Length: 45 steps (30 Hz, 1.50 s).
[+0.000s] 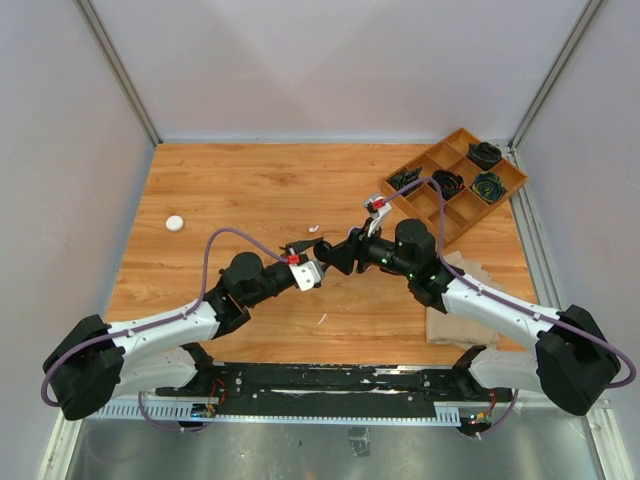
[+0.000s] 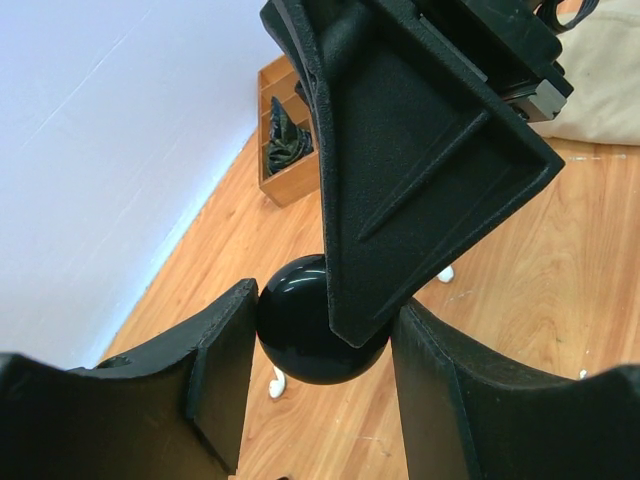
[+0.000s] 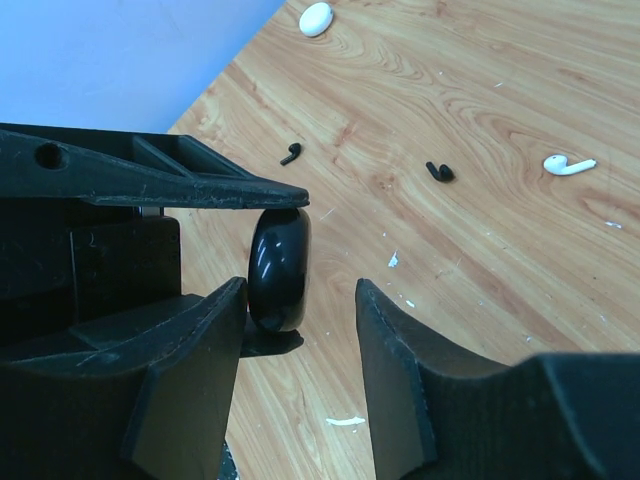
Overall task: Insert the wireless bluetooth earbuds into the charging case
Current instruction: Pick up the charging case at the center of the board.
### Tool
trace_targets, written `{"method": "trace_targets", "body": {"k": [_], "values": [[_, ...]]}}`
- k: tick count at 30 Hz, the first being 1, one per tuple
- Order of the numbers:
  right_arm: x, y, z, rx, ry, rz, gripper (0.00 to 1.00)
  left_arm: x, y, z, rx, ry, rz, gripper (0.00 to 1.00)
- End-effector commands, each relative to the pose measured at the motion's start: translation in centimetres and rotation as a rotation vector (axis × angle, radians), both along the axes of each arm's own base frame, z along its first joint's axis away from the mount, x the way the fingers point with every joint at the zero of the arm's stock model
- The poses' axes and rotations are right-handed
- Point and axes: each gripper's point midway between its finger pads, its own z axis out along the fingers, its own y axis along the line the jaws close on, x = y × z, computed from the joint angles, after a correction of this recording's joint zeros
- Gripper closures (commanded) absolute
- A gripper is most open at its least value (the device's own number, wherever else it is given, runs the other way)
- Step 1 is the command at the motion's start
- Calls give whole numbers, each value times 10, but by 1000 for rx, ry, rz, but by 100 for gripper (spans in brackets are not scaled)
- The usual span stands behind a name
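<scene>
A glossy black round charging case (image 2: 300, 335) is pinched in my left gripper (image 2: 322, 325), closed and held above the table. My right gripper (image 3: 300, 290) has come up from the opposite side. Its jaws straddle the charging case (image 3: 278, 265): one finger lies against it and the other stands apart, so it is open. In the top view both grippers (image 1: 318, 262) (image 1: 336, 254) meet mid-table with the case visible between them. Two black earbuds (image 3: 290, 153) (image 3: 439, 172) and a white earbud (image 3: 568, 164) lie loose on the wood.
A wooden compartment tray (image 1: 440, 215) with black items stands at the back right. A beige cloth (image 1: 455, 305) lies under the right arm. A white disc (image 1: 175, 223) sits at the left, and a thin white sliver (image 3: 347, 421) lies near the front.
</scene>
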Motion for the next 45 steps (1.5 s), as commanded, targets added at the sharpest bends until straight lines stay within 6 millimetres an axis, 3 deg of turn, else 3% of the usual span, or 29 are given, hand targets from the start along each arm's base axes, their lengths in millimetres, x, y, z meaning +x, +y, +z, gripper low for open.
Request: {"method": "trace_targets", "body": {"k": [1,8,12,16,20,26,31,42,45], "values": [[-4,6,5,29,1,55,52,-1,1,21,-57,-63,16,45],[-11,12,3,32,13,112,57,-1,5,29,-87,-83,37,45],[-12,10,-1,8,6,120,71,-3,6,31,-96,-85,36,44],[-8,3,3,-29,-48,99,86,-9,8,32,-107,-87,21,35],[-4,-9,11,-65,-114,90,93,-17,7,33,-125,-76,-15,30],[-3,-27,27,-72,-221,97,95,-28,0,32,-133,-30,-81,27],[-6,-38,27,-98,-294,157,97,-31,-7,33,-115,38,-118,25],[-20,-37,18,-133,-409,330,97,-32,-10,37,-122,260,-306,29],[-25,-34,16,-134,-433,381,97,-35,-13,32,-101,308,-360,34]]}}
